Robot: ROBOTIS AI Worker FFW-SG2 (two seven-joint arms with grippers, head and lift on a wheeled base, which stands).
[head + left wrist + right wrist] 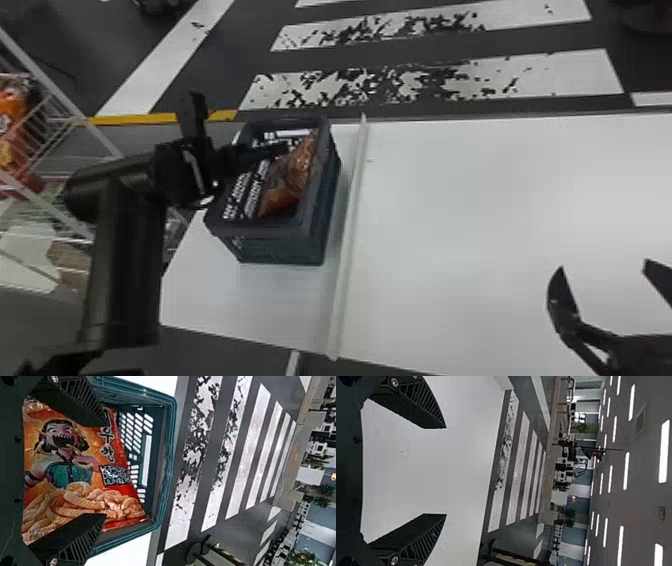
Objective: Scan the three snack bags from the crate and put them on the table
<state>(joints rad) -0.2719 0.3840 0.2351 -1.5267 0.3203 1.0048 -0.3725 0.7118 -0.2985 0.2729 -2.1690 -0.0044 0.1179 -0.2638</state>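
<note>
For left gripper point(241, 120): hangs at dark crate point(265, 231), one finger over the opening, the other outside — open, spread wide. In left wrist view, gapes around the orange-and-red snack bag point(79, 463), cartoon figure facing the camera. In head view, locates that bag inside the crate, toward its right-hand wall. Under the crate: white table point(475, 200), just left of a raised pale strip point(350, 225). For right gripper point(604, 265): hangs over the table's right part — open, tips well apart.
</note>
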